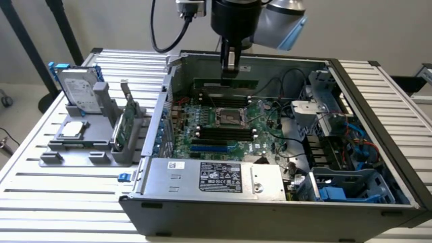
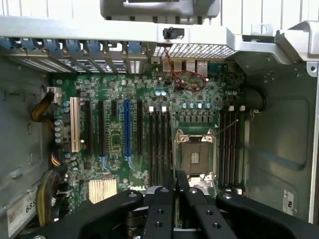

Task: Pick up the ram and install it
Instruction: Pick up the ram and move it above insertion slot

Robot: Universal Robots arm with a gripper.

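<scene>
Exterior view, nearest things first: one open computer case (image 1: 270,220) is seen lying on a slatted metal table (image 1: 60,202), and one silver power supply (image 1: 212,177) is set against its near wall. To the exterior view's left of the case, one grey holder (image 1: 74,154) is stood on the table. Three parts are counted in it: one processor chip (image 1: 73,130) lying flat, one green card with a metal bracket (image 1: 125,121) standing on edge, and, farther back, one hard drive (image 1: 78,88) propped upright.

Inside the case, one green motherboard (image 1: 263,139) is laid flat. Behind the power supply one blue slot (image 1: 209,148) is found on it, then a near bank of black memory slots (image 1: 226,134), then one processor socket (image 1: 229,117).

Roughly above the socket, the ram (image 1: 226,82) is held level, high over the board. It is pinched from above by the gripper (image 1: 229,75), with the jaws drawn nearly together on its upper edge.

In the wrist view, two black fingers (image 2: 164,196) are seen almost closed. Past them the socket is flanked by two banks of four black slots each, and one white slot (image 2: 75,124) is counted farther along the board.
</scene>
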